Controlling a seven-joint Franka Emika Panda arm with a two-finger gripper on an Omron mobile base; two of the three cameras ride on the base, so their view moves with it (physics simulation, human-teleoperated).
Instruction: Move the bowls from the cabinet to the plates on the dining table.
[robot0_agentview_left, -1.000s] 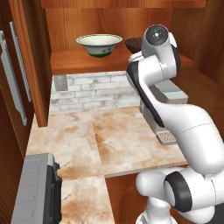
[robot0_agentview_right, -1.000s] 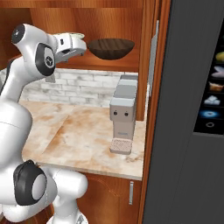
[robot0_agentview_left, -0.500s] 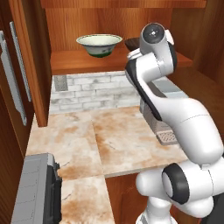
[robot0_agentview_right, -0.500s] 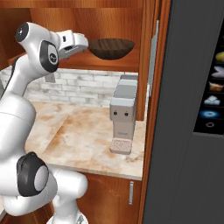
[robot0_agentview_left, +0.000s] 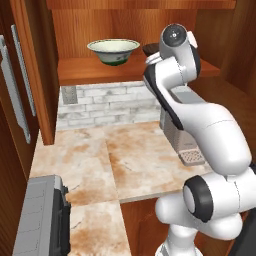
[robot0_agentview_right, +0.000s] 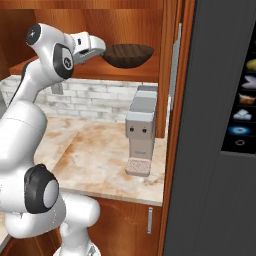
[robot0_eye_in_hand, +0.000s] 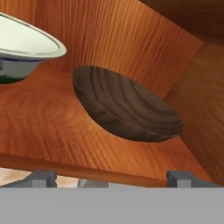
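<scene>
two bowls waited on the cabinet shelf (robot0_agentview_left: 90, 70) as the gripper (robot0_eye_in_hand: 109, 180), its jaws spread wide and holding nothing, lined up short of the shelf's front edge facing the dark brown bowl (robot0_eye_in_hand: 124, 105). this looked like the reach for the first pickup; the next move called for advancing to straddle the rim, then closing. the brown bowl sat mouth-up, round with no long axis, with the cream bowl (robot0_eye_in_hand: 24, 50) at its ten o'clock in the hand view.

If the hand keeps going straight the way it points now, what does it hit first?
Most likely the dark brown bowl on the cabinet shelf, dead ahead of the open hand; the gap is hard to judge.
</scene>
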